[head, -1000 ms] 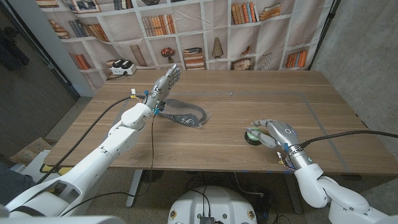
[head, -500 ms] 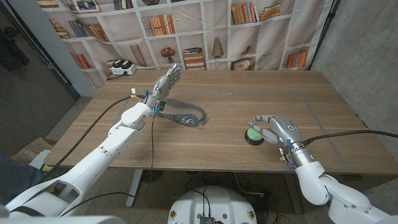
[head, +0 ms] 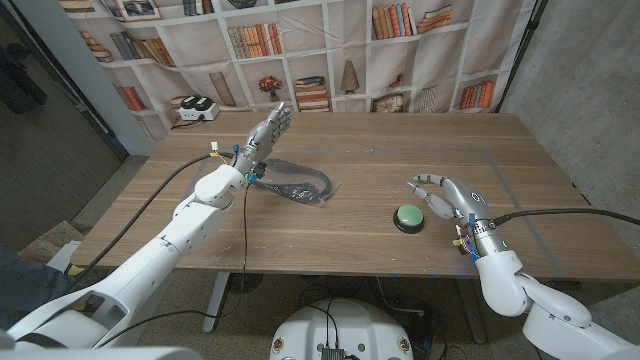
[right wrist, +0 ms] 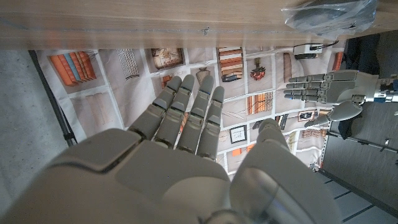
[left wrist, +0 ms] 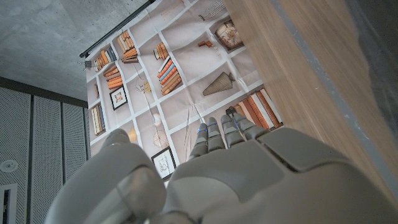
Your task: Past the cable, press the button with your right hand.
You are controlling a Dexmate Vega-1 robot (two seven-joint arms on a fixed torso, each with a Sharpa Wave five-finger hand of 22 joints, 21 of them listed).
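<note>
right hand (head: 447,196) empty, fingers spread — just beside button (head: 408,217), not touching | press not visibly underway (judged) | left hand (head: 268,131) empty, fingers straight, by cable (head: 298,184)

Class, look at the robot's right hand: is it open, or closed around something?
Open. The right hand holds nothing, fingers spread, lifted beside the round green button.

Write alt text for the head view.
The robot's right hand hovers open just right of a green button on a wooden table. Its left hand is raised beside a bagged cable; bookshelves stand behind.
</note>
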